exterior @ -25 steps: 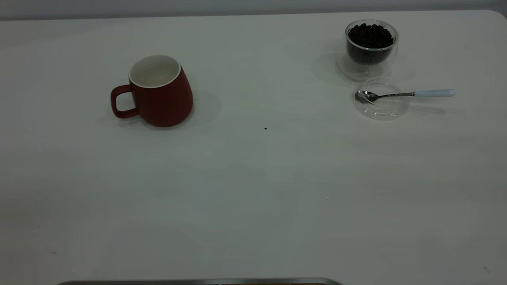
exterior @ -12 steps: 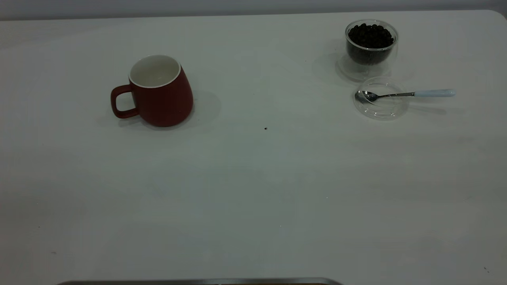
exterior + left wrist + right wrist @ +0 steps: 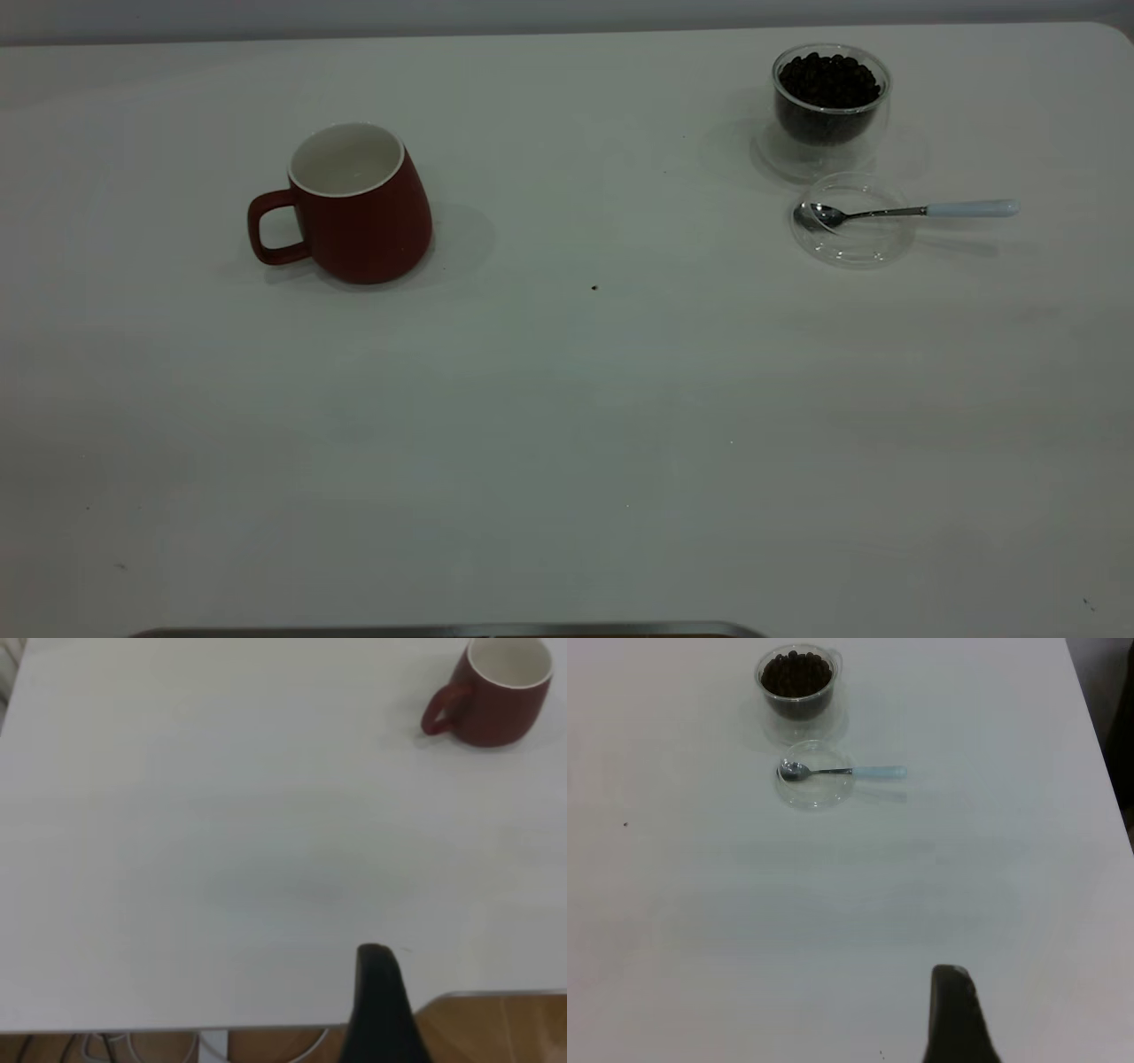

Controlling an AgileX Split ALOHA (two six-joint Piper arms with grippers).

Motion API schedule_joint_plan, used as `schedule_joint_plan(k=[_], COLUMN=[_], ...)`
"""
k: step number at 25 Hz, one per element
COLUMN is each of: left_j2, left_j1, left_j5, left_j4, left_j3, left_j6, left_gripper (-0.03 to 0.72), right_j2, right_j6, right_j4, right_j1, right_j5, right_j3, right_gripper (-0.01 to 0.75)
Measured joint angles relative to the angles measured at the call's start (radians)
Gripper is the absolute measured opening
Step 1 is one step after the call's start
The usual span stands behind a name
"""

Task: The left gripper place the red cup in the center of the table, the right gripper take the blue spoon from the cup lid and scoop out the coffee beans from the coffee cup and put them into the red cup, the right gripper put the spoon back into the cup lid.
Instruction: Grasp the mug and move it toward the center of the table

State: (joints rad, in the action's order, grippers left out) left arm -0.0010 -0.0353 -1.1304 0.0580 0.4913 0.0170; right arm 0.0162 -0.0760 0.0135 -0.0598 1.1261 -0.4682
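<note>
The red cup [image 3: 354, 206] stands upright and empty on the left half of the white table [image 3: 567, 425], its handle pointing left; it also shows in the left wrist view [image 3: 496, 689]. The glass coffee cup [image 3: 830, 102] full of dark beans stands at the far right. Just in front of it lies the clear cup lid [image 3: 852, 221], with the blue-handled spoon [image 3: 921, 211] resting on it, bowl in the lid and handle pointing right. The right wrist view shows the coffee cup [image 3: 797, 684], the lid [image 3: 818, 784] and the spoon [image 3: 850, 772]. My left gripper [image 3: 376, 992] hangs over the near table edge, far from the red cup. My right gripper [image 3: 952, 1010] is over bare table, far from the spoon.
A small dark speck [image 3: 594, 287] lies near the middle of the table. A metal-edged strip [image 3: 443, 631] runs along the near edge. The table's right edge [image 3: 1099, 771] shows in the right wrist view. Neither arm shows in the exterior view.
</note>
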Motion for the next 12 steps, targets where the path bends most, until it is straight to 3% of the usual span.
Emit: schedule_joint_plan(k=[6, 12], left_j2=[0.307, 0.689], left_j1=[0.0, 0.0], left_j5=[0.095, 0.267], left_j4=[0.025, 0.027], left_j3=[0.062, 0.139], left_j6=[-0.007, -0.074], left_gripper=[0.587, 0.587], right_j2=[0.0, 0.0], right_j6=[0.0, 0.0], right_j4=[0.0, 0.0], right_j1=[0.0, 0.0], right_j5=[0.0, 0.0], right_j3=[0.0, 0.0], right_gripper=[0.525, 0.525])
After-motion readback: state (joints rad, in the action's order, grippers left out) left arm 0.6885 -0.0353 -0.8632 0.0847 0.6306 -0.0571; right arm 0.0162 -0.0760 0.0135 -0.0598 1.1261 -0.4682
